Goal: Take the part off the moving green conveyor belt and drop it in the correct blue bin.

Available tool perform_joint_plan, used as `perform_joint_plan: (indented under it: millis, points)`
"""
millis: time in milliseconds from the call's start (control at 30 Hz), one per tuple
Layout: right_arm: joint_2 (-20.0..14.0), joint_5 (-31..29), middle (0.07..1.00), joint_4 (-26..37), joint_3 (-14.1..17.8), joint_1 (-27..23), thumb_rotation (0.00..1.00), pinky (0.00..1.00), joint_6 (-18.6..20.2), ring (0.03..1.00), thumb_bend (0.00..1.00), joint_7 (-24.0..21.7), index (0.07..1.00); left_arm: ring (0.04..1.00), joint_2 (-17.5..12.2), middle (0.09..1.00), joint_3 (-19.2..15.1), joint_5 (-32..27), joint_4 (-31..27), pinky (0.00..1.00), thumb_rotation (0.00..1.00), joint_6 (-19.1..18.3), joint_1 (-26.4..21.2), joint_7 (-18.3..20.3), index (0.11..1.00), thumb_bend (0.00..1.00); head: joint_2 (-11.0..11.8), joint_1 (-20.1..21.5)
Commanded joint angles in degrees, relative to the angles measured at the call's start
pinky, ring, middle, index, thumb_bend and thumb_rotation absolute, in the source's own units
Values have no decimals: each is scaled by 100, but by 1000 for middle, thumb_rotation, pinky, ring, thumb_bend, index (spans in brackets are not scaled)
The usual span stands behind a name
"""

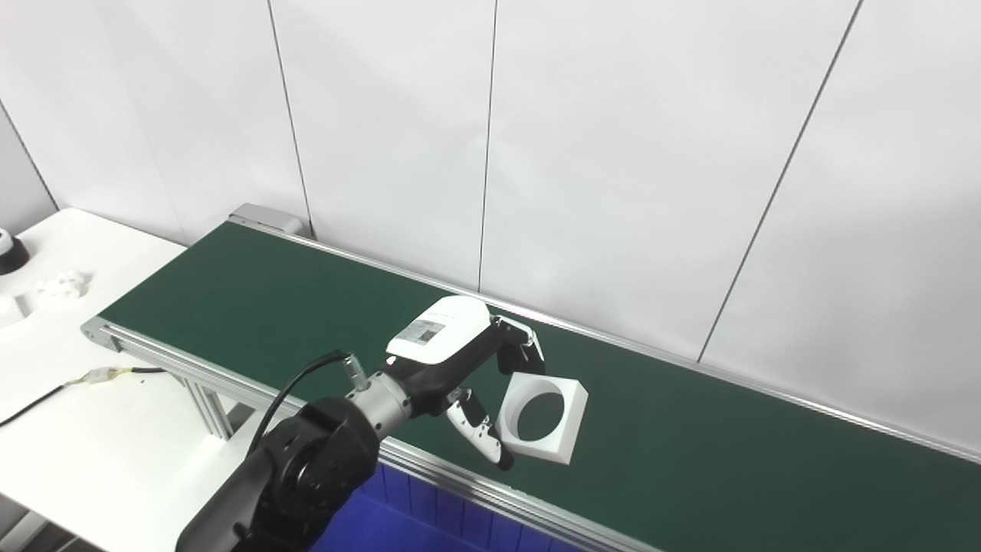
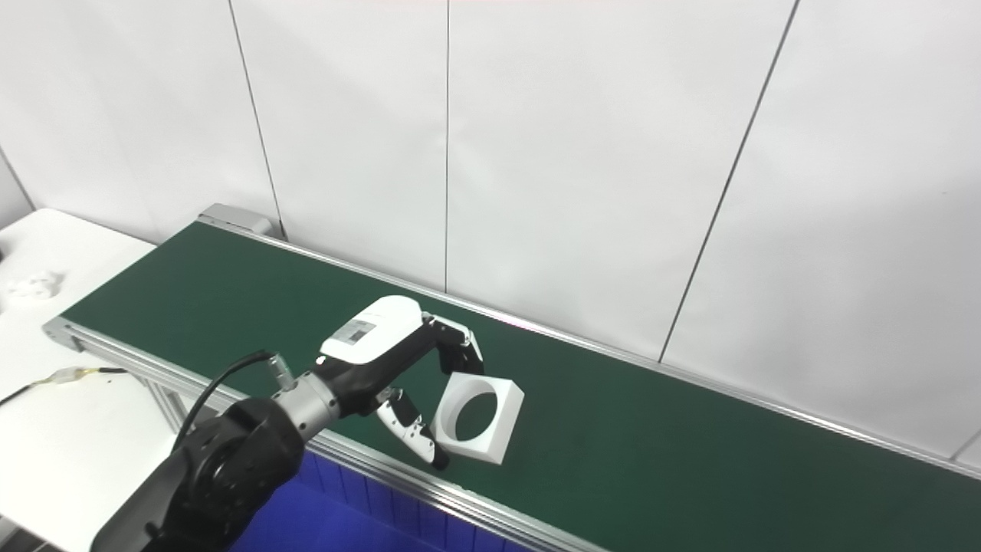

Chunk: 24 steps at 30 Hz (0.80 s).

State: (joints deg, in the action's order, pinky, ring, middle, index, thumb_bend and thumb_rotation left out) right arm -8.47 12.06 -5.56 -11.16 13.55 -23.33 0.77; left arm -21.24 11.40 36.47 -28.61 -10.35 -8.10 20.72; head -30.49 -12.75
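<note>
Reaching over the near edge of the green conveyor belt (image 1: 306,307), the left hand (image 1: 460,360) has its fingers (image 1: 525,349) and thumb (image 1: 479,425) spread around the left side of the white square part with a round hole (image 1: 544,418); they hold it; the part is in the air above the belt near its near rail; the blue bin (image 1: 398,521) sits below that rail

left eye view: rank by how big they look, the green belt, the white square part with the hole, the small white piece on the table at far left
1. green belt, by far the largest.
2. white square part, touched by the left hand.
3. small white piece, smallest, though it lies farther from the camera, so its true size is unsure.
</note>
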Motion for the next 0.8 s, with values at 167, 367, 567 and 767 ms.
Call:
perform_joint_plan:
  millis: [167,367,567,767]
  points:
    - [-27,-32,755,384,24,45,404,631,-106,703,628,-101,810,480,95,457,-108,-160,-488,715,0,130,304,-49,515,523,-298,224]
    - [0,-12,758,798,25,131,353,637,154,706,603,-201,813,521,106,467,-11,-76,-641,724,0,-23,552,212,504,525,-694,447]
    - [93,36,766,1209,13,158,361,651,576,715,604,-286,813,540,25,475,-77,-184,-600,726,0,37,672,372,493,526,-1307,790]
    - [129,107,767,1389,9,120,416,640,861,715,616,-350,821,557,-62,477,-163,-384,-602,666,0,94,746,472,491,526,-1565,883]
